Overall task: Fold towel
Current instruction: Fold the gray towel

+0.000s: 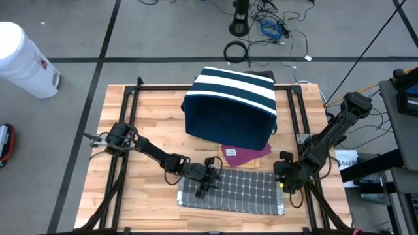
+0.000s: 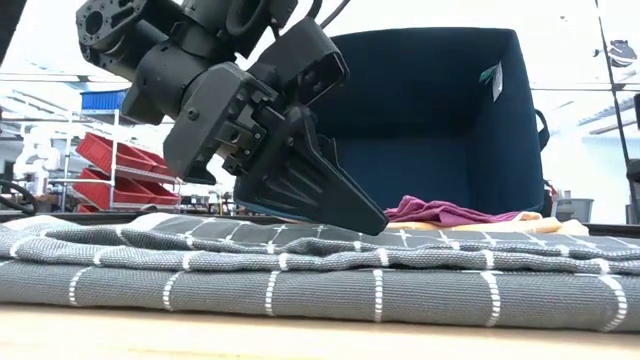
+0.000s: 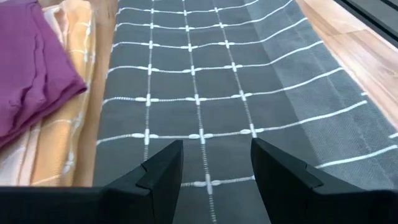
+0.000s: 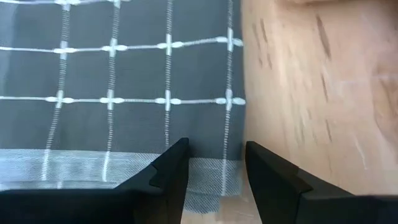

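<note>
From above, the grey towel (image 1: 232, 190) with its white grid lies folded flat at the near middle of the wooden surface (image 1: 150, 117). The left gripper (image 1: 210, 181) sits over the towel's left end, fingers spread and holding nothing. The right gripper (image 1: 285, 177) hangs at the towel's right edge, fingers also apart. Behind the towel, a navy bin (image 1: 230, 104) with white stripes lies tipped on its side, and a purple cloth (image 1: 243, 155) rests on a yellow one just in front of it.

At surface level, the towel (image 2: 320, 275) shows as stacked layers, and the left gripper (image 2: 350, 212) slants down with its tip touching or just above the top layer; I cannot tell which.

Through the left wrist, the two fingers (image 3: 163, 171) stand parted over the towel (image 3: 205, 93), nothing between them, with the purple cloth (image 3: 31, 74) to one side.

Through the right wrist, the fingers (image 4: 171, 171) straddle the towel's hemmed corner (image 4: 124, 93), unclenched, beside bare wood (image 4: 317, 99).
</note>
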